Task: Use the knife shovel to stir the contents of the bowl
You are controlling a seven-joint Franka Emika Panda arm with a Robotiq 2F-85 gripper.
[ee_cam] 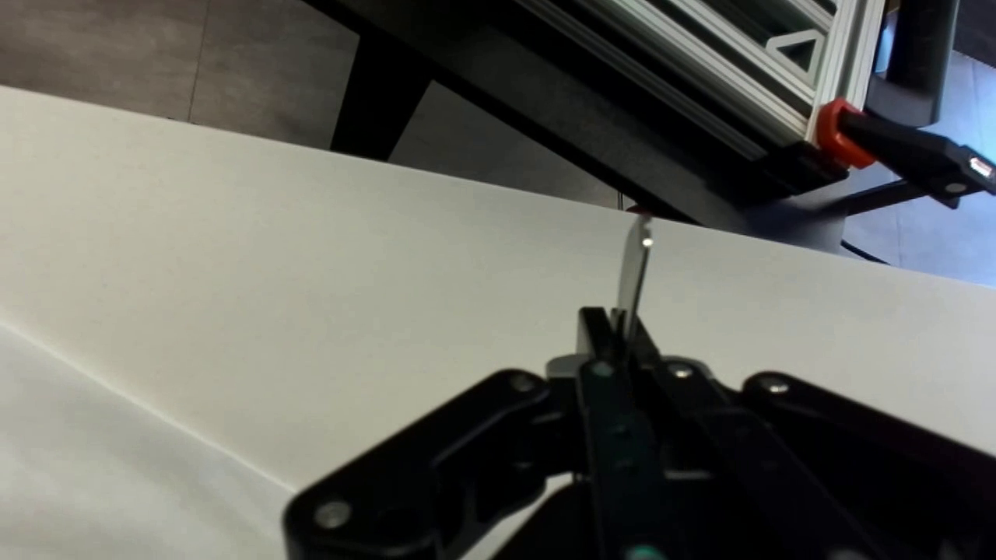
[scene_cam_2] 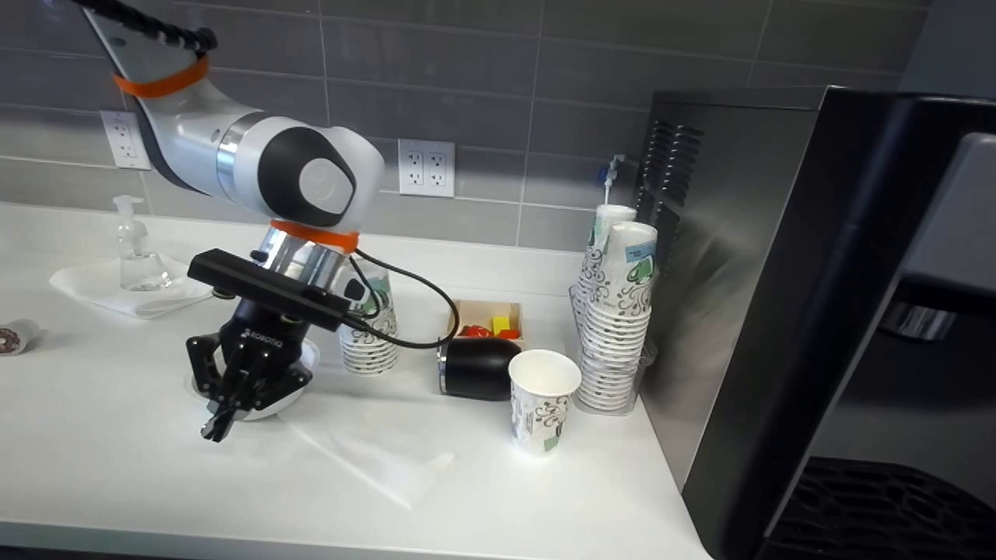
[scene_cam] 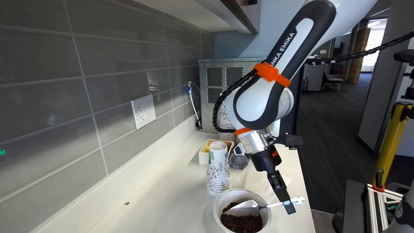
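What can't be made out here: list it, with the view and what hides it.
Contents: partly covered by the knife shovel in an exterior view.
Bowl: inside mostly blocked by the gripper in an exterior view.
Handle: mostly hidden by the fingers in the wrist view.
Patterned object: cut off by an exterior view's left edge.

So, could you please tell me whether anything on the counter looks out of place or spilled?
The black cup stands out: it lies on its side, which looks odd because the paper cups near it stand upright. I see no brown grains spilled on the visible counter around the bowl.
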